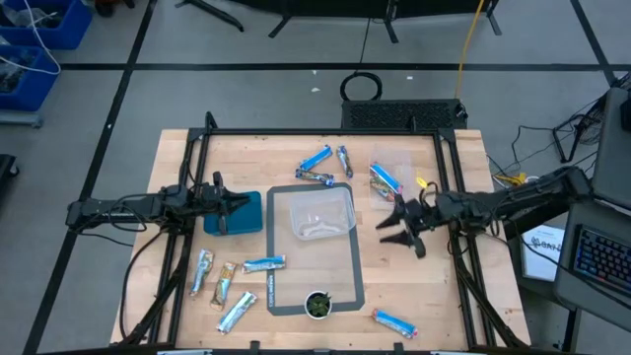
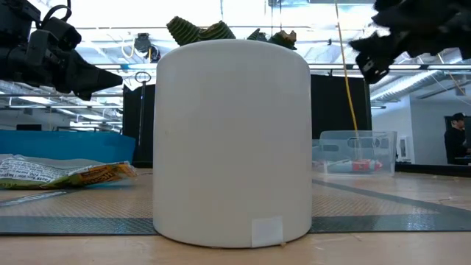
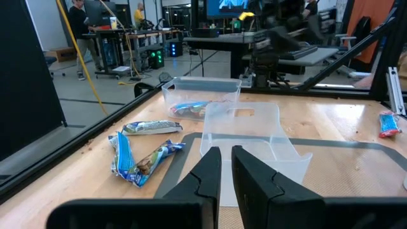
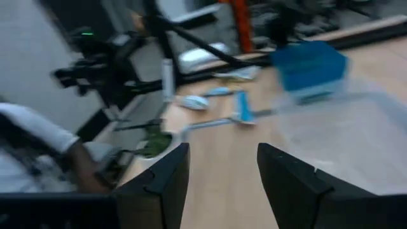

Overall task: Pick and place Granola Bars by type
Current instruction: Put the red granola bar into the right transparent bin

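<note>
On a wooden table [image 1: 177, 158], seen from above, a dark-edged mat [image 1: 357, 266] holds a clear bin [image 1: 314, 214] at its centre. A blue bin [image 1: 246, 212] sits just left of the mat, and a second clear bin [image 1: 392, 176] sits to the right with a blue bar [image 1: 385, 177] inside.

The left gripper [image 1: 225, 203] hovers over the blue bin, its fingers [image 3: 206, 175] nearly together and holding nothing. The right gripper [image 1: 402, 229] hangs above bare wood right of the mat, on the near side of the right-hand bin, fingers [image 4: 166, 175] partly open and empty.

The bars lie scattered: a blue one [image 1: 315, 158] with two more wrapped bars [image 1: 315, 177] near the far edge of the mat, one [image 1: 264, 264] on the mat's left edge, several [image 1: 219, 281] at the near left of the table, and one blue and red bar [image 1: 394, 320] at the near right. A small green round thing [image 1: 317, 305] sits on the mat's near edge.

Most bars look unsorted. The far bars lie touching, so a grab there could pinch two types at once. The light clear bins might slide if an arm brushes them. The slick wrappers could slip from a shallow grip.
</note>
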Tool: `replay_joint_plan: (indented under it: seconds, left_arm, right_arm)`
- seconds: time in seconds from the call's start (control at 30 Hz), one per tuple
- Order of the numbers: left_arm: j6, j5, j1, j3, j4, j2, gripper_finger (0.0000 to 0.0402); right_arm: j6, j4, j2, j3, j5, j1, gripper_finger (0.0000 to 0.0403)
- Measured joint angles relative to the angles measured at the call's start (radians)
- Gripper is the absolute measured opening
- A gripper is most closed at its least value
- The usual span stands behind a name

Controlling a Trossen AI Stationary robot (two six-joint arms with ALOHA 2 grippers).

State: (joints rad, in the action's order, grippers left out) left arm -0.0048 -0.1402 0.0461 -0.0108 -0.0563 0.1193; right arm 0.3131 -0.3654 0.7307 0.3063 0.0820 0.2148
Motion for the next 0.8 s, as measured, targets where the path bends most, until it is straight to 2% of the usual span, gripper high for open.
replay_joint_plan:
  seconds: [0.27, 0.5, 0.67, 0.8]
  left_arm:
    - [0.0, 0.0, 0.0, 0.0, 0.0, 0.0, 0.0042]
    - [0.0, 0.0, 0.0, 0.0, 0.0, 0.0, 0.0042]
    - [0.0, 0.0, 0.0, 0.0, 0.0, 0.0, 0.0042]
    - [0.0, 0.0, 0.0, 0.0, 0.0, 0.0, 0.0042]
  right_arm:
    - [0.085, -0.245, 0.028, -0.105, -0.016, 0.273, 0.0175]
    - [0.126, -0.311, 0.11, -0.071, -0.17, 0.488, 0.0174]
    - [0.195, -0.31, 0.322, 0.039, -0.318, 0.619, 0.0164]
    - [0.205, -0.31, 0.55, 0.197, -0.322, 0.677, 0.0158]
